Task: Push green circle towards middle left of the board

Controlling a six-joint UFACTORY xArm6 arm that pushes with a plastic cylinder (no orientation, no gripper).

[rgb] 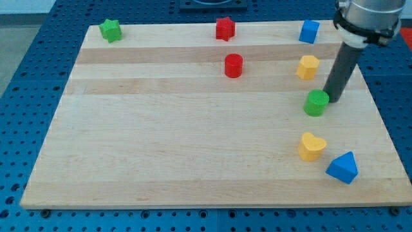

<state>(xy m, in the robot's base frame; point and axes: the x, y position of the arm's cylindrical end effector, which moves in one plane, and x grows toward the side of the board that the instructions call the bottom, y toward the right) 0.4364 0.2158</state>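
The wooden worktop (193, 142) fills most of the view, sitting on a blue pegboard (26, 77). The arm (364, 16) comes in from the view's top right; there is no hand on it, only a dark rod (341, 67). My tip (333, 100) rests right against the green circle (315, 103), on its right side. That circle sits near the worktop's right edge, about mid-height.

Above it is a yellow block (308, 67), then a blue block (309, 31) near the top edge. Below it lie a yellow heart (311, 146) and, just beside that, a blue triangle (342, 167).

A red circle (233, 66) stands near the top middle, a red star (224, 29) above it, and a green star (111, 30) at the top left corner.
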